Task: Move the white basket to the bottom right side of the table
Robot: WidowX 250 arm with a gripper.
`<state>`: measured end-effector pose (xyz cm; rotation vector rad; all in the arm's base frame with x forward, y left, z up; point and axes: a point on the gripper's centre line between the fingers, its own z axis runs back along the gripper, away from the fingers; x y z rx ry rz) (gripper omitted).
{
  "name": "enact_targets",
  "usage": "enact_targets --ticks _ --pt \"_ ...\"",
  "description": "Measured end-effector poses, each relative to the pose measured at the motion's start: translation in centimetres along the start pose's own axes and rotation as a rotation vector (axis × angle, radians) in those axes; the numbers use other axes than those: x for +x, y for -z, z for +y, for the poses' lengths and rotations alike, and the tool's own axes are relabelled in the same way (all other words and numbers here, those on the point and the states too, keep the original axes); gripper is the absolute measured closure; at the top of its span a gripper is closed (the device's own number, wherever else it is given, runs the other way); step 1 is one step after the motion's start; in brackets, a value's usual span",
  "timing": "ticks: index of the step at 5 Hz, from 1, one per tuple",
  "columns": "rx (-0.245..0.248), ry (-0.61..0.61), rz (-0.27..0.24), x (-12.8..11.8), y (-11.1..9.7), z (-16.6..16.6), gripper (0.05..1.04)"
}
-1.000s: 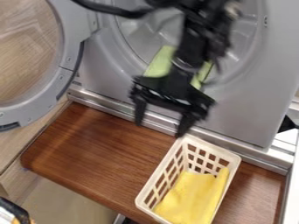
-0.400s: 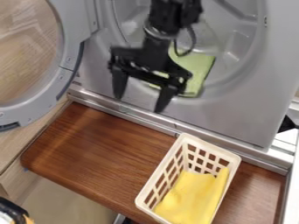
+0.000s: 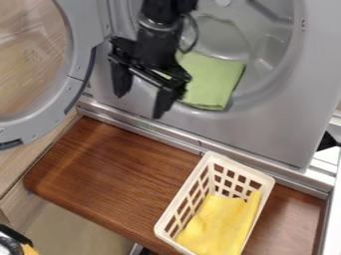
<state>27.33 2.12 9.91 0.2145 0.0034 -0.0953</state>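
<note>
White and latticed, the basket [image 3: 244, 169] stands at the lower right of the bench [image 3: 113, 169], a yellow cloth [image 3: 220, 221] inside it, so you can probably count the move as done. Your hand [image 3: 140, 105] hangs well apart by the grey machine [image 3: 266, 129], fingers spread and holding nothing; at most, you may judge a small nudge rightward worthwhile.

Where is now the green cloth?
The green cloth lies in the drum opening, upper middle of the camera view, right beside the tool.
</note>
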Motion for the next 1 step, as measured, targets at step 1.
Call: enact_targets --ticks 1 --pt "-0.028 0.139 -0.025 -0.38 -0.14 1.32 0.083"
